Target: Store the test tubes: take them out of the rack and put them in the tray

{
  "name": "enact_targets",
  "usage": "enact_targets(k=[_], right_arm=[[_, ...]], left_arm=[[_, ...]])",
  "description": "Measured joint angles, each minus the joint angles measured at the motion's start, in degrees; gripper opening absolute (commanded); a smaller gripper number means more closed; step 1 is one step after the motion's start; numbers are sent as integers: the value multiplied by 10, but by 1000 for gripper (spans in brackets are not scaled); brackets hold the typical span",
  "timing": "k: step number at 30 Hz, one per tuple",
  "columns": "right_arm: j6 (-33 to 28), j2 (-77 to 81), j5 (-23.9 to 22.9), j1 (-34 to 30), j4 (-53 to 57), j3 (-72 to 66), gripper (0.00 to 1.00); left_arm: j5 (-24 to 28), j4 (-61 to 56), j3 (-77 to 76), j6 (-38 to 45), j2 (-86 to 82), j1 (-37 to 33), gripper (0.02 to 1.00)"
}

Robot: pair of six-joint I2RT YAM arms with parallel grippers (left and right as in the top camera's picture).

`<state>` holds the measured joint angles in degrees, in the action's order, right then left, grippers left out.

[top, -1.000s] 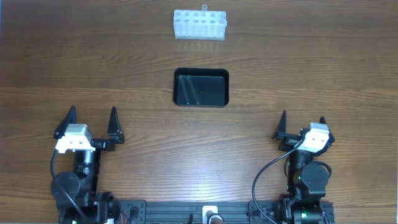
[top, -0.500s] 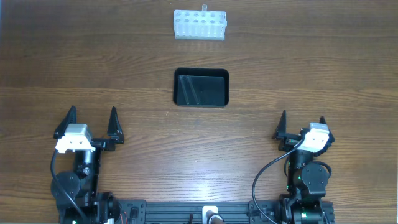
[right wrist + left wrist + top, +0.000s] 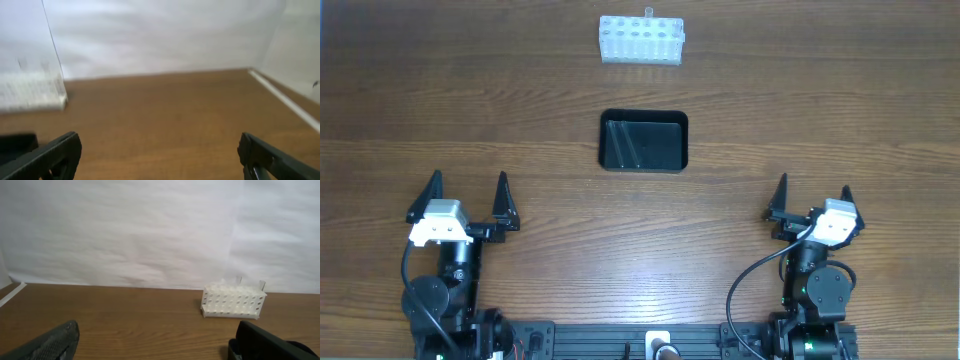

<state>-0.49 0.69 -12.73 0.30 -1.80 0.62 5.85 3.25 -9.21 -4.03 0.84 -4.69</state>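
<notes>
A white test tube rack (image 3: 641, 40) stands at the far middle of the wooden table, with one clear tube (image 3: 649, 12) poking up at its back. The same rack (image 3: 233, 301) appears far off in the left wrist view, and blurred (image 3: 31, 91) in the right wrist view. A black tray (image 3: 643, 141) sits in the table's centre with clear tubes lying inside. My left gripper (image 3: 466, 196) is open near the front left, holding nothing. My right gripper (image 3: 812, 201) is open near the front right, also holding nothing.
Bare wood (image 3: 640, 240) stretches between the two arms and the tray. A white wall (image 3: 150, 230) stands behind the table's far edge.
The right gripper has shifted slightly to the right and toward the back. The left arm, rack and tray have not moved.
</notes>
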Motion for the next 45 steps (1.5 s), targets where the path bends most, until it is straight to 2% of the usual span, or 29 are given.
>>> enact_targets(k=[11,16,19,25,29,32,35,38,45], right_arm=[[7,0,3,0,-77,0,991],[22,31,2,0,-207,1,993],[22,94,2,0,-226,25,991],[22,353,9,-1,-212,214,993],[22,563,45,2,-206,363,993],[23,719,64,16,-157,480,993],[22,874,77,49,-78,605,991],[22,955,84,88,-25,676,993],[31,1066,93,185,30,812,991]], left_arm=[[0,-1,0,0,0,0,998],[0,0,0,0,-1,0,998],[0,-1,0,0,-2,0,998],[0,-1,1,0,-3,0,998],[0,-1,1,0,-2,0,998],[0,-1,1,0,-3,0,998],[0,-1,1,0,-3,0,998],[0,-1,1,0,-3,0,998],[0,-1,1,0,-3,0,998]])
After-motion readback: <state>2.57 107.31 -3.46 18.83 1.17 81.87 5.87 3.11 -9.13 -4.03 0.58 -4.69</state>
